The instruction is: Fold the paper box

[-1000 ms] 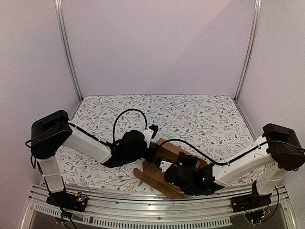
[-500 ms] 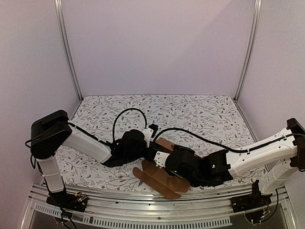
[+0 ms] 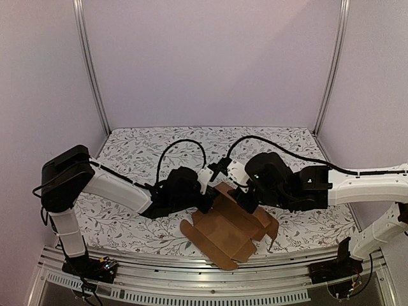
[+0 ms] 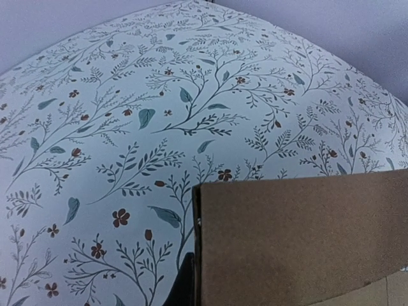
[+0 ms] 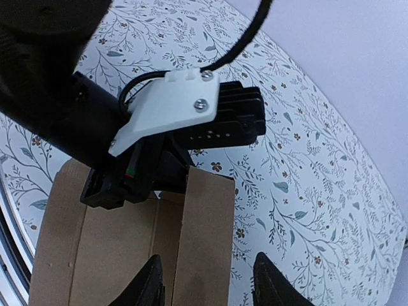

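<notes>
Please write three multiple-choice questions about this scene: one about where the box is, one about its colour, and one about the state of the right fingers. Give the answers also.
1. Where does the box lie?
A. against the back wall
B. on the table, near its front edge
C. on the floor

2. What colour is the box?
A. white
B. blue
C. brown

3. How are the right fingers?
A. open, above the box
B. shut on the box
C. shut on a cable

Answers:
1 B: the top view shows it close to the arm bases.
2 C: it is plain brown cardboard.
3 A: the right wrist view shows a wide gap between them, with a flap below.
</notes>
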`<act>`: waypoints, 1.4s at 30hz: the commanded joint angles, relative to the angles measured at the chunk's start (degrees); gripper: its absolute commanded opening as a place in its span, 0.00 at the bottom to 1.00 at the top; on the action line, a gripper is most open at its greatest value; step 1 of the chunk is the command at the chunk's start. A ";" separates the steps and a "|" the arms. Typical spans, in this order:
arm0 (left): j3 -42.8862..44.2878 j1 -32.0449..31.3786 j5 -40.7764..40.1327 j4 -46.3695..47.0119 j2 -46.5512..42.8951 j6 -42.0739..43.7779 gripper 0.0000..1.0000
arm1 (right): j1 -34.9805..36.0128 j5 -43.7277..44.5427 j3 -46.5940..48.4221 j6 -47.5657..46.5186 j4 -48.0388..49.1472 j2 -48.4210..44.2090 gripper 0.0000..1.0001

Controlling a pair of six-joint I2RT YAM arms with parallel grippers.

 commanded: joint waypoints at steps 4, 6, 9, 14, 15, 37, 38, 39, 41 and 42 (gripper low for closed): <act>1.93 0.10 4.88 0.30 1.88 6.10 0.00 | -7.62 -8.90 -1.85 12.43 2.19 1.21 0.27; 2.38 0.11 5.42 0.53 2.46 6.69 0.00 | -9.47 -11.00 -4.15 14.64 5.80 1.02 0.19; 3.73 0.15 5.82 -0.17 3.82 7.63 0.00 | -11.92 -14.57 -6.95 18.33 11.29 1.29 0.05; 5.42 0.15 7.35 -0.71 5.65 8.27 0.00 | -14.05 -18.28 -8.95 22.36 17.23 4.00 0.00; 5.50 0.16 7.45 -0.69 5.84 8.14 0.00 | -14.32 -18.95 -9.11 22.97 18.16 4.29 0.00; 0.81 0.08 6.58 5.95 6.52 3.66 0.04 | -14.98 -21.91 -12.41 28.08 25.64 12.46 0.00; 0.62 0.08 6.54 6.16 6.39 3.52 0.06 | -14.93 -22.03 -12.49 28.20 25.65 12.62 0.00; 0.32 0.03 6.50 6.25 6.30 3.42 0.07 | -14.92 -22.06 -12.63 28.31 25.72 12.71 0.00; -0.48 0.04 6.38 6.96 5.95 3.19 0.11 | -14.97 -21.97 -12.77 28.46 25.67 12.95 0.00; -0.89 -0.02 6.13 7.21 5.88 3.07 0.13 | -14.92 -21.97 -12.84 28.48 25.65 13.06 0.00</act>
